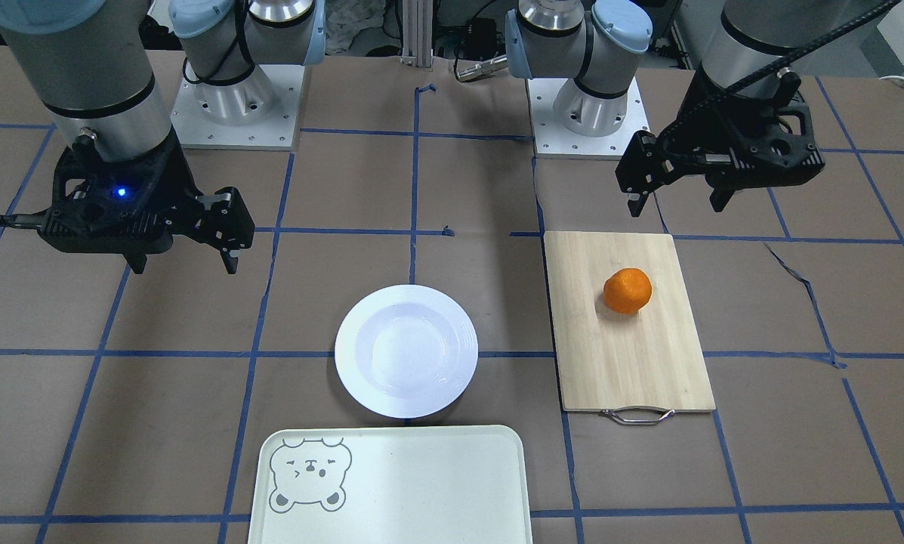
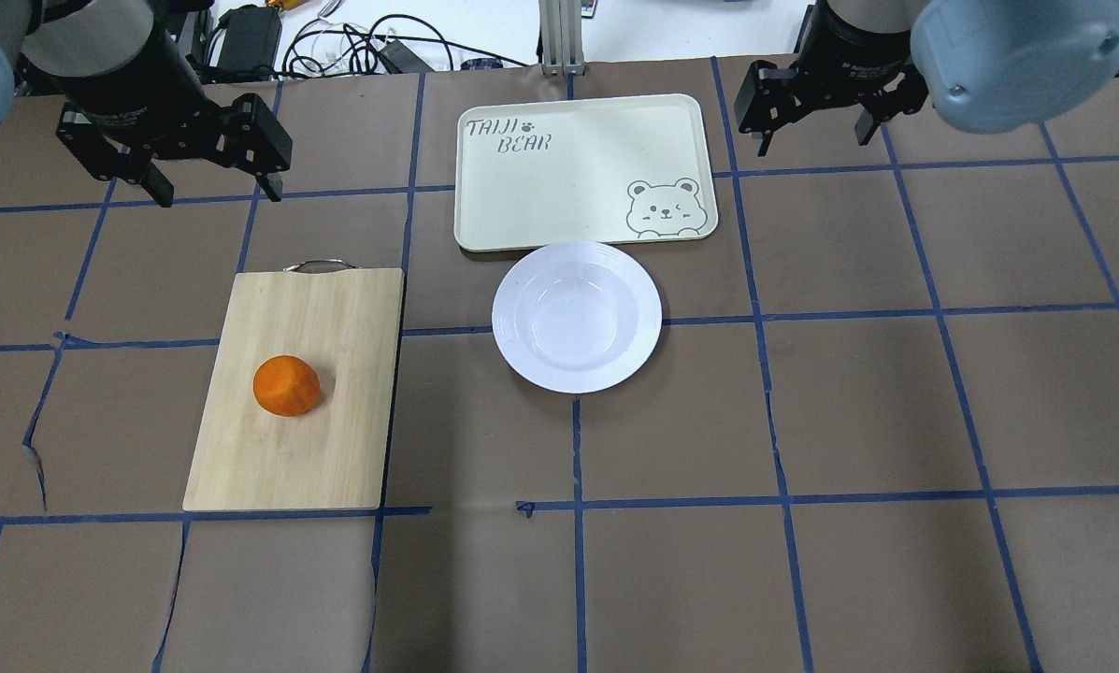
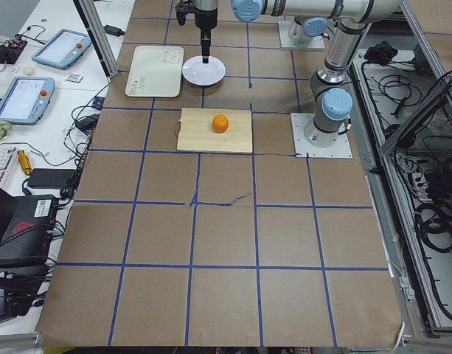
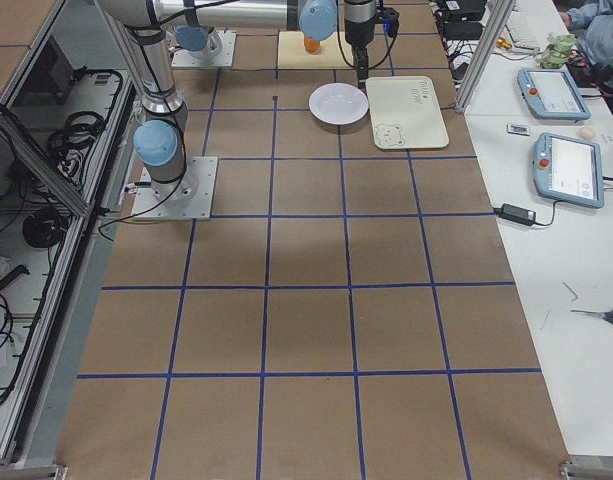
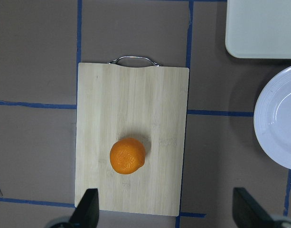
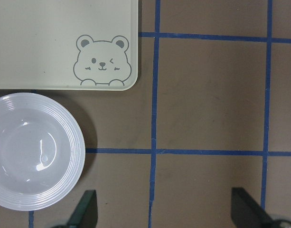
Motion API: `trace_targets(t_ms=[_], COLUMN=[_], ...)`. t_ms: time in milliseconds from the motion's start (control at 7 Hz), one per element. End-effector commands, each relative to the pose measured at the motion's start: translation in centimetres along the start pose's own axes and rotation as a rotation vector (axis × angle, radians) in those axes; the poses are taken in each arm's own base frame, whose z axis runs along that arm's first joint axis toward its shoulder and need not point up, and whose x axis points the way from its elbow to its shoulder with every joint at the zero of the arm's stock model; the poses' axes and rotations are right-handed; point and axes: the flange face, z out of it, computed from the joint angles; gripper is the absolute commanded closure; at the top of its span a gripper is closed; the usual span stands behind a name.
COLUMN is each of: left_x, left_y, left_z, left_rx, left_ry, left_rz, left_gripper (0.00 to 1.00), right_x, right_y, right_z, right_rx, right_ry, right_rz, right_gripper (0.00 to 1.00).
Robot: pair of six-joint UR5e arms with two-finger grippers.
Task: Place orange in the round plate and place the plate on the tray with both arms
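Orange (image 2: 286, 385): centre of board (image 2: 335, 449). Plate (image 2: 522, 280): just beside tray (image 2: 578, 168) edge, near bear corner. My left gripper (image 2: 220, 196), right gripper (image 2: 815, 142): fingers apart, above table (image 2: 849, 421).

Left gripper (image 2: 219, 194), right gripper (image 2: 813, 144) aloft, jaws wide apart

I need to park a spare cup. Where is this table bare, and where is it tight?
Bare: the wide stretch of table on the robot's right of the round plate and tray, and the strip on the robot's side of the cutting board. Tight: the plate sits almost against the tray, with a narrow lane between plate and board.
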Motion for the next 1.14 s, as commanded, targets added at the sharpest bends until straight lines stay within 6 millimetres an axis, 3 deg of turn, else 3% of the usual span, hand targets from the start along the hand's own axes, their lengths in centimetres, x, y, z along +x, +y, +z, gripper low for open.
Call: trace_targets(t_ms=[0, 286, 1000], left_x=[-0.4, -0.4, -0.2], left_y=[-0.1, -0.2, -0.5], left_z=[0.0, -0.1, -0.2], left_rx=[0.000, 0.008, 0.034], left_ry=[0.000, 0.002, 0.003], left_rz=[-0.008, -0.007, -0.007], left_gripper=[0.00, 0.00, 0.00], right_x=[0.1, 1.4, 2.6], right_y=[-0.1, -0.5, -0.6], right_z=[0.1, -0.2, 0.2], right_rx=[0.000, 0.012, 0.003], right_ry=[0.002, 0.001, 0.002], right_rz=[0.000, 0.014, 0.036], right_gripper=[0.00, 0.00, 0.00])
